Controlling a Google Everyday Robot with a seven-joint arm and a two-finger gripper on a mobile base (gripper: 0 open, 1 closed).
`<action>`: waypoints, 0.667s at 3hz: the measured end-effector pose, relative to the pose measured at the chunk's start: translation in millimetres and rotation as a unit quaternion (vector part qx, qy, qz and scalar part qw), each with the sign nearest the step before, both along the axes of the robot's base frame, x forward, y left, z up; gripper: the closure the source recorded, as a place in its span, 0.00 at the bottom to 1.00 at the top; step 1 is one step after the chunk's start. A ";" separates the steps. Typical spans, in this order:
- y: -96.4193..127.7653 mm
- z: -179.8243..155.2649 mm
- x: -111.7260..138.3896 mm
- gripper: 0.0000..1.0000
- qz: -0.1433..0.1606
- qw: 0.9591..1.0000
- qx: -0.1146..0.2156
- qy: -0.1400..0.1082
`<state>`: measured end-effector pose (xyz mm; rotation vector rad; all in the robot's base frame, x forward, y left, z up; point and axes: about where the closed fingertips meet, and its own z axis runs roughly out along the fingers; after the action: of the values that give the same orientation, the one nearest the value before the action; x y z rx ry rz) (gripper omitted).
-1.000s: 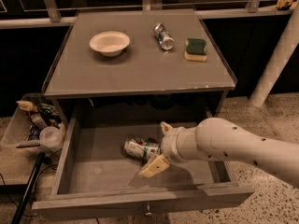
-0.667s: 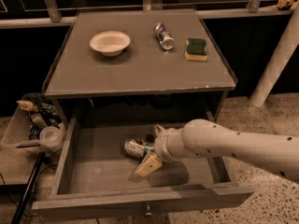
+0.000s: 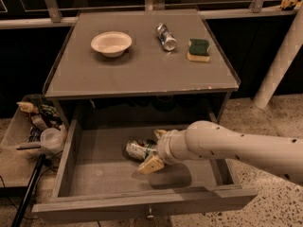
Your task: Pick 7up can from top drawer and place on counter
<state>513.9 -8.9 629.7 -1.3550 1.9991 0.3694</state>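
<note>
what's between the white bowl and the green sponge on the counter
A silver-blue can lying on its side, seen in the camera view. The gripper is down in the top drawer at the 7up can.

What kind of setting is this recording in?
Probably a lab mock-up kitchen: a plain grey counter with bowl and sponge, a speckled floor, railing behind. The gripper is down in the open top drawer at the 7up can.
</note>
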 end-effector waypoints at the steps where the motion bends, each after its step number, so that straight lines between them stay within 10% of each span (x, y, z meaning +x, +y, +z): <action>1: 0.0 0.0 0.0 0.41 0.000 1.000 0.000 0.000; 2: 0.0 0.0 0.0 0.64 0.000 1.000 0.000 0.000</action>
<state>513.9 -8.8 629.7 -1.3551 1.9991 0.3694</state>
